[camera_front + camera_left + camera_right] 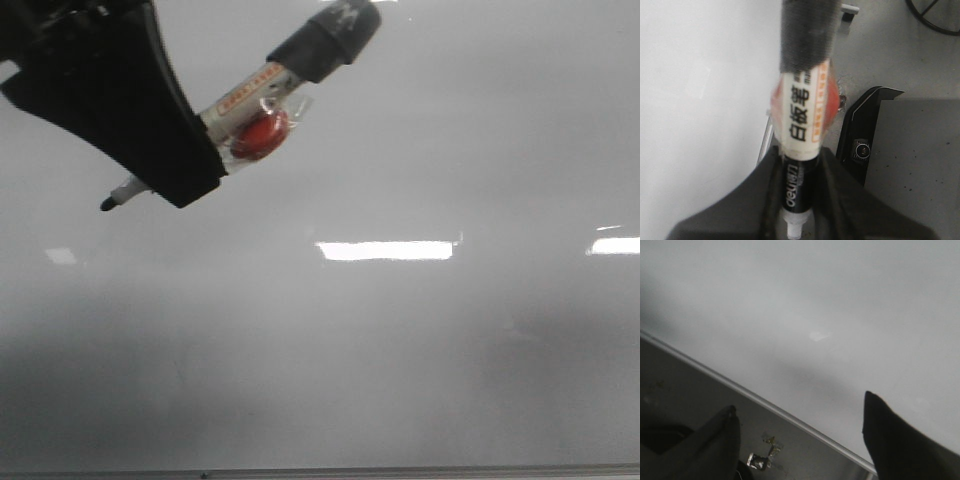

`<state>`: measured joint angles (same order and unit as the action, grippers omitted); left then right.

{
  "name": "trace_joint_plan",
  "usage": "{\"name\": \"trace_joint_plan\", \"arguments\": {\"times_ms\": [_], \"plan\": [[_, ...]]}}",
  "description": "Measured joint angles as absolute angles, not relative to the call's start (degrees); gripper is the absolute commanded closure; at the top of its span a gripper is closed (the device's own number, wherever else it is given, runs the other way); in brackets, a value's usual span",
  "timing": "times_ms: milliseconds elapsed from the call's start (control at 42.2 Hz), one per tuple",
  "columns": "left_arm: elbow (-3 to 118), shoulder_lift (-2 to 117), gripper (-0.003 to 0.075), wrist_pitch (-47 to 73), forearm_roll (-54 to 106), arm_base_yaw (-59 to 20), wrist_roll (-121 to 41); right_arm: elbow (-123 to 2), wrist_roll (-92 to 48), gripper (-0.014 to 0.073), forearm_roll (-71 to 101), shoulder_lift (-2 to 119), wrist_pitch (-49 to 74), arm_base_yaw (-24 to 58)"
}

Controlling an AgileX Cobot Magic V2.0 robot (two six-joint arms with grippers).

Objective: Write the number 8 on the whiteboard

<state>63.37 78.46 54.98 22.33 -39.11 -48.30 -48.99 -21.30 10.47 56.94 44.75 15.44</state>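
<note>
**Marker gripped, board unmarked**

Nearest, the left pincer (165, 175) is clamped on the marker (262, 105), tip (107, 204) pointing toward 8 o'clock in the front view; contact with the whiteboard (400, 340) cannot be confirmed. The marker appears light, rigid and smooth-barrelled; the mid-barrel hold near the tip looks sound. The barrel reads "deli" (791, 186), with Chinese characters 白板笔 on its label (801, 112). The right pincer (800, 432) stands wide open, empty, over the board's lower edge (765, 405). No number 8 is visible anywhere.
</note>
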Motion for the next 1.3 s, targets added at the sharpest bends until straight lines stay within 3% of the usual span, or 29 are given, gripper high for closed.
{"name": "trace_joint_plan", "arguments": {"times_ms": [403, 664, 830, 972, 1043, 1186, 1304], "plan": [[65.3, 80.7, 0.0741, 55.7, 21.5, -42.4, -52.7, -60.1, -53.2, 0.0055, 26.1, 69.2, 56.9, 28.5], [65.3, 80.7, 0.0741, 55.7, 21.3, -42.4, -52.8, -65.6, -57.0, 0.0062, 30.9, 76.1, 57.5, 33.3], [65.4, 80.7, 0.0741, 55.7, 21.3, -42.4, -52.9, -65.8, -57.1, 0.0314, 31.3, 77.2, 57.2, 33.8], [65.4, 80.7, 0.0735, 55.7, 21.2, -42.4, -53.1, -65.8, -57.2, 0.0480, 31.7, 77.2, 57.2, 33.8], [65.4, 80.7, 0.0650, 55.7, 21.2, -42.4, -53.1, -65.8, -57.2, 0.0544, 31.7, 77.2, 57.1, 33.8], [65.4, 80.7, 0.0389, 55.7, 21.0, -42.4, -53.2, -65.8, -57.3, 0.0655, 31.9, 77.2, 57.1, 33.8], [65.4, 80.7, 0.0307, 55.3, 20.7, -42.4, -52.5, -65.8, -57.4, 0.0661, 32.0, 77.2, 57.7, 33.8]]}}
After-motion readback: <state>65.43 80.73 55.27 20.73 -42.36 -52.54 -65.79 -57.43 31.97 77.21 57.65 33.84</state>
